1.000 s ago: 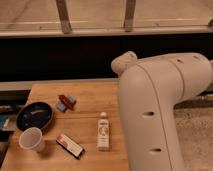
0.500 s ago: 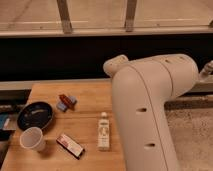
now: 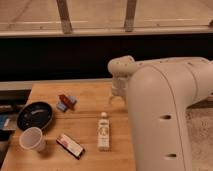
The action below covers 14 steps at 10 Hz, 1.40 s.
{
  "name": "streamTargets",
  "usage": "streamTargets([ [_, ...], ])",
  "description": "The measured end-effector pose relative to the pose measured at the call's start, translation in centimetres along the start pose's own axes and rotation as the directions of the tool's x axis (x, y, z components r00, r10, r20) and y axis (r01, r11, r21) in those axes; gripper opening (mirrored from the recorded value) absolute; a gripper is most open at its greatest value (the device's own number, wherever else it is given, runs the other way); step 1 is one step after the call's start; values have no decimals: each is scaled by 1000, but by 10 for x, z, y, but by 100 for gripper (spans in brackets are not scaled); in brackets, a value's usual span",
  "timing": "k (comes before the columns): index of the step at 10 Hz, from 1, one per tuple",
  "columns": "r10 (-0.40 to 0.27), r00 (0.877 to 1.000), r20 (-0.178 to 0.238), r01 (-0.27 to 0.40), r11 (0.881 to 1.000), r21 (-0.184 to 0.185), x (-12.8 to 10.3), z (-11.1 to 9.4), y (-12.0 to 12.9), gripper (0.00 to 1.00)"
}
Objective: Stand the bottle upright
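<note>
Meanwhile the arm's bulk has swung to the right and covers less of the counter (image 3: 87, 92) than it did a second ago. Its wrist now dips toward the far edge, so the gripper (image 3: 116, 94) shows below it, hanging over the wood near the right rear part of the counter. Whether the gripper is open or closed I cannot tell; it holds nothing that can be seen. The bottle (image 3: 103, 131) has not shifted. It lies flat on its side toward the front of the counter, cap pointing away toward the far edge, just left of the arm's bulk and on the near side of the gripper, apart from it. To its left lies the packet (image 3: 70, 146), and further left stands the cup (image 3: 32, 138), with the dark bowl (image 3: 35, 115) behind it. Small red and blue items (image 3: 66, 101) sit nearer the middle. None of these touches the bottle. I judge this to be the reach, barely begun: the task is not yet started in any real sense, since the bottle is untouched. Next the gripper would have to come nearer and lower over the bottle, probably across its narrow width, before it can be tipped up onto its base.
</note>
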Motion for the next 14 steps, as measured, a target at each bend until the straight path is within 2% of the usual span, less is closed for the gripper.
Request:
streamTargets([
  [2, -51, 999, -10, 51, 998, -27, 22, 1, 17, 58],
  [3, -88, 996, -9, 88, 996, -23, 32, 2, 26, 58],
  [4, -159, 987, -3, 159, 987, 0, 46, 3, 39, 58],
  [5, -191, 982, 1, 191, 981, 8, 53, 3, 46, 58],
  [9, -203, 979, -2, 203, 979, 13, 54, 4, 46, 58],
  [14, -227, 971, -73, 227, 974, -2, 63, 30, 56, 58],
])
